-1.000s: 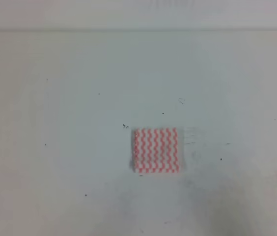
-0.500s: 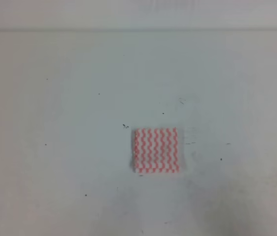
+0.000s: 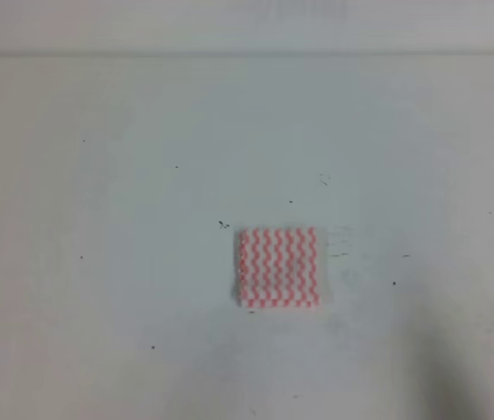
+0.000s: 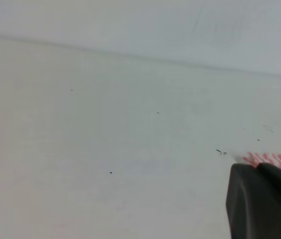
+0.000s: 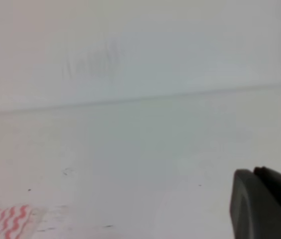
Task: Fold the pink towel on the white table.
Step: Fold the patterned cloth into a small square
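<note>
Lying flat: pink towel (image 3: 278, 267), a compact striped square on the white table (image 3: 107, 219), edges roughly squared to the table's far edge.
Towel state: looks small and tidy (possibly folded already; layers too blurred to count).
Left gripper (image 4: 265, 201): dark body only, at the lower right of the left wrist view, overlapping the towel only in that view, well apart from it; not touching; finger opening cannot be told.
Right gripper (image 5: 267, 204): dark body at the lower right of the right wrist view, well apart from the towel (image 5: 3, 221); finger opening likewise cannot be told.
Overhead: only a dark sliver at the lower left edge, well apart from the towel; no fingers visible.
Risk, pinch: thin cloth flat on a hard top; a shallow approach could slide over it or push it off square.
Risk, drag: lifting one corner alone could skew the square.
Risk, layers: grabbing only the top ply could undo any fold.
</note>
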Action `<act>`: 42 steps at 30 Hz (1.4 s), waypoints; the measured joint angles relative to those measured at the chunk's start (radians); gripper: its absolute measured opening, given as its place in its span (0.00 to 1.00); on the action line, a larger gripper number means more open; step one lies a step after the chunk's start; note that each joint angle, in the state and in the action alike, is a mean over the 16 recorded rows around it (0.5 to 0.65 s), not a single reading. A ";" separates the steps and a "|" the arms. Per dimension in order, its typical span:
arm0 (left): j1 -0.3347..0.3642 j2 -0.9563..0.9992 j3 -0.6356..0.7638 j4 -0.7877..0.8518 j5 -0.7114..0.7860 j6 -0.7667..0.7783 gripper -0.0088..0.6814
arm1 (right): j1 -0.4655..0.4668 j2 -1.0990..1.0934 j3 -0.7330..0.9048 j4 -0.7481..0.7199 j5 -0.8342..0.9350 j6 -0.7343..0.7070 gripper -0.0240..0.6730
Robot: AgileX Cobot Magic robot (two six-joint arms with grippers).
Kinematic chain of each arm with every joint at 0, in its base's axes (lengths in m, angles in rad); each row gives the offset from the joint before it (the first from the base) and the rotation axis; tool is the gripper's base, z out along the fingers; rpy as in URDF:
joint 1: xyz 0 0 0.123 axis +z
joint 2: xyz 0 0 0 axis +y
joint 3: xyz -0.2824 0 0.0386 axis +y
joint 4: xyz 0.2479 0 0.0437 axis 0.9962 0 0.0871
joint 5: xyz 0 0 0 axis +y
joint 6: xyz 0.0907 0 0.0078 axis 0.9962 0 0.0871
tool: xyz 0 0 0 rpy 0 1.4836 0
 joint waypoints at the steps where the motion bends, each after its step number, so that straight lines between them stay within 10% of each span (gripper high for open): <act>1: 0.000 0.000 0.000 0.000 -0.001 0.000 0.01 | -0.023 -0.025 0.011 -0.004 0.007 0.000 0.00; 42: 0.000 0.005 0.001 0.001 -0.008 -0.001 0.01 | -0.105 -0.189 0.081 -0.042 0.206 0.000 0.00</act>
